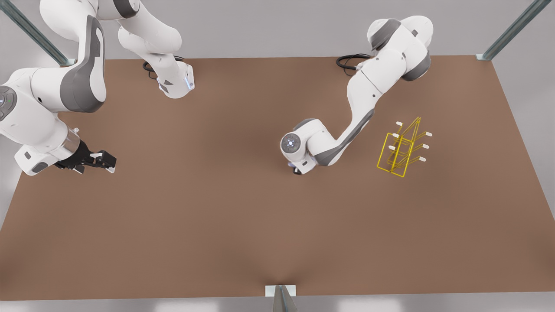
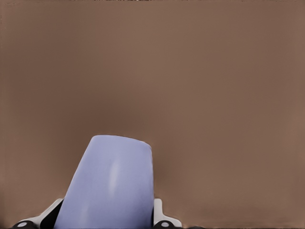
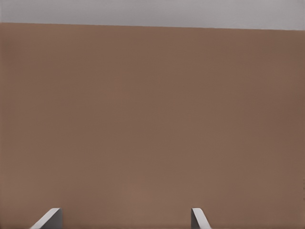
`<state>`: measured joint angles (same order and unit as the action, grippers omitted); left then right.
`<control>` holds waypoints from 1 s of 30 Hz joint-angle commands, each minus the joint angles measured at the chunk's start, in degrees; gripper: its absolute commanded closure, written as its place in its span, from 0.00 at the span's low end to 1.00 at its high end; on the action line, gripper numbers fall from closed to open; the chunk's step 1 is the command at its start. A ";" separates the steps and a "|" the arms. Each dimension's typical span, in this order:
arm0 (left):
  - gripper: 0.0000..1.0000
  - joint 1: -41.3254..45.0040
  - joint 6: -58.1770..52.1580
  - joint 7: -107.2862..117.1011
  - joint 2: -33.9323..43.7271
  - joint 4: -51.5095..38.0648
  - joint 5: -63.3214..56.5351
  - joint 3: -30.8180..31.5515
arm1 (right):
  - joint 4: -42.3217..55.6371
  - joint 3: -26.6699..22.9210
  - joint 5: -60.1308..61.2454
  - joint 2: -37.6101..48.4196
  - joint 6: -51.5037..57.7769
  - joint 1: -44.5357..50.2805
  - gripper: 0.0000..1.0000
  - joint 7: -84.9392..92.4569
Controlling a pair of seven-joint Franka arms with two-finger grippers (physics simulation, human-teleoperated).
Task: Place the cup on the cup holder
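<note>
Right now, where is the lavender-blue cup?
The cup sits between the left gripper's fingers in the left wrist view, held over the brown table, to the front view's left of the yellow cup holder.

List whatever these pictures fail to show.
- Cup: the left wrist view's edge cuts off its near end. In the front view the left arm's wrist covers it.
- Left gripper, shut on the cup: hidden under its own wrist in the front view.
- Right gripper, open: the right wrist view's edge cuts off all but its fingertips.
- Holder: in the front view, thin overlapping wires make its shape hard to read.
</note>
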<state>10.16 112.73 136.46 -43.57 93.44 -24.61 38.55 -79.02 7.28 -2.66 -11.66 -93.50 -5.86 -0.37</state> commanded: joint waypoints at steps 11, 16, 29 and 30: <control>0.18 -1.90 -38.63 0.48 2.44 -9.23 -22.85 6.71 | 0.01 0.01 0.11 -0.12 -0.10 -0.12 0.00 0.45; 0.17 -0.05 -57.45 5.21 2.26 -10.12 -32.87 5.75 | 0.10 0.01 0.11 -0.12 -0.10 0.06 0.00 0.45; 0.16 4.08 -70.64 23.41 2.00 2.36 -38.41 -8.14 | 0.01 0.01 0.11 -0.29 -0.10 -0.21 0.00 0.54; 0.16 3.38 -70.55 24.46 2.26 4.03 -38.41 -8.14 | 0.01 0.01 0.02 -0.21 -0.10 -0.21 0.00 0.54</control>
<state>13.82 45.91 145.74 -41.50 96.71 -62.99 30.43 -79.04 7.28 -2.62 -11.97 -93.62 -6.07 -0.01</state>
